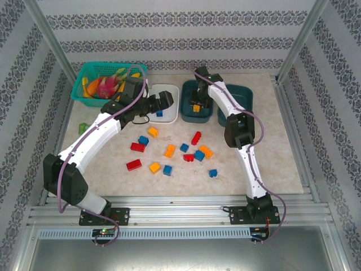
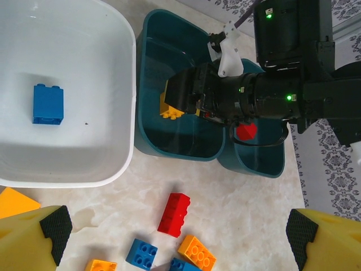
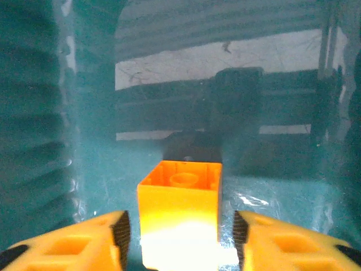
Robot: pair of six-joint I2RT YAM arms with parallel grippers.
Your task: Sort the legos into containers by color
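My right gripper (image 3: 180,237) reaches into the middle dark teal tub (image 1: 184,101). It stands open around an orange brick (image 3: 179,209), with a gap on each side between the brick and the pads. The same orange brick (image 2: 169,107) shows under the right arm in the left wrist view. My left gripper (image 2: 177,228) hangs wide open over the white tub (image 2: 127,113), empty. One blue brick (image 2: 48,103) lies in the white tub. A red piece (image 2: 246,131) lies in the right teal tub (image 2: 259,166).
Several loose red, blue and orange bricks are scattered mid-table, around (image 1: 169,151). A turquoise basket (image 1: 84,93) with toy fruit stands at the back left. A green wrapper (image 1: 83,127) lies by the left rail. Metal frame rails border the table.
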